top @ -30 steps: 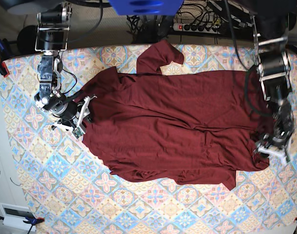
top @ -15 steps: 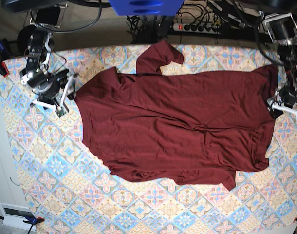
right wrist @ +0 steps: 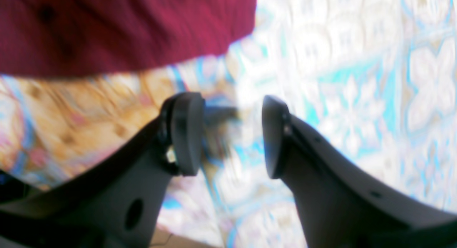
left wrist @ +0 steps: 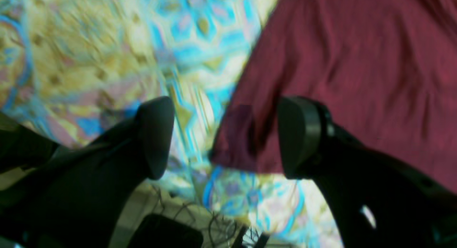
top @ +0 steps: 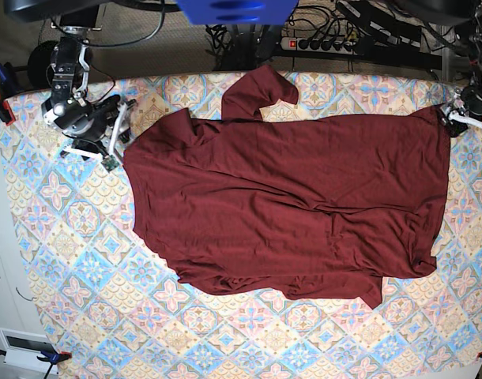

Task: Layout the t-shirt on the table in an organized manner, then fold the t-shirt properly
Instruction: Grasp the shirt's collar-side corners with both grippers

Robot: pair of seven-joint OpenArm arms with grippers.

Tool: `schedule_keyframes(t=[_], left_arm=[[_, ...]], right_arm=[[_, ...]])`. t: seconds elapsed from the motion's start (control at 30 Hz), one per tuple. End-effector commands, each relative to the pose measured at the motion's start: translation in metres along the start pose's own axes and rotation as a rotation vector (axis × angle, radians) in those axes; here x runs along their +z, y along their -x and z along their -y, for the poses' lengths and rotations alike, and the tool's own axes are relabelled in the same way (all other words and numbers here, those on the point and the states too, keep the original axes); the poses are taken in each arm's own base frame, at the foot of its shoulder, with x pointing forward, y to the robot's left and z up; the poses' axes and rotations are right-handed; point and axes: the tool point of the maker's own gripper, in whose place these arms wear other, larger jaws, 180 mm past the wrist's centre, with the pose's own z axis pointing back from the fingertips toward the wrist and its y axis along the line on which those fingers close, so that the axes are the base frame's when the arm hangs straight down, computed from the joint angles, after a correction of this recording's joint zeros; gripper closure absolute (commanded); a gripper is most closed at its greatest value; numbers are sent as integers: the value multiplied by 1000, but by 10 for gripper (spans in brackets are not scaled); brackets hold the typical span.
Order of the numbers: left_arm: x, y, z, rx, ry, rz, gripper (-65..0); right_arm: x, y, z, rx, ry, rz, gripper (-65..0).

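While the t-shirt [top: 288, 197] is lying spread across the table [top: 83, 260] for folding, the left gripper [left wrist: 225, 137] and right gripper [right wrist: 228, 133] are hovering at opposite edges, jaws apart, gripping nothing.

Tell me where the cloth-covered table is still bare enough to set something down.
Widest bare band: table below the t-shirt hem. Another strip lower left, beside the shirt's edge. Crowded: top corners, where right gripper and left gripper hover.
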Motion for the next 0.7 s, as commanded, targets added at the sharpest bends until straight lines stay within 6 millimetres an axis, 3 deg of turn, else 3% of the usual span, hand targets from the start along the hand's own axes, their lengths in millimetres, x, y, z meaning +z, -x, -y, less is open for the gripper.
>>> schedule_keyframes(t=[0.0,0.23,0.53,0.6,0.67], left_arm=[[5,-14,-2,-31,-3,37,-425],[-8,17,-13,16,-18,-40,-423],[-29,52,28,-47,71,-151,-419],[-29,54,31,-49,83,-154,-414],[-29,54,37,-75,115,-154,-367]], right_arm=[[5,-5,8,11,19,19,-263],[4,-6,7,7,17,21,-263],[-4,7,4,-19,-6,-14,-264],[-4,2,-1,-39,-33,16,-265],[-4,-9,-7,-72,-74,69,-266]])
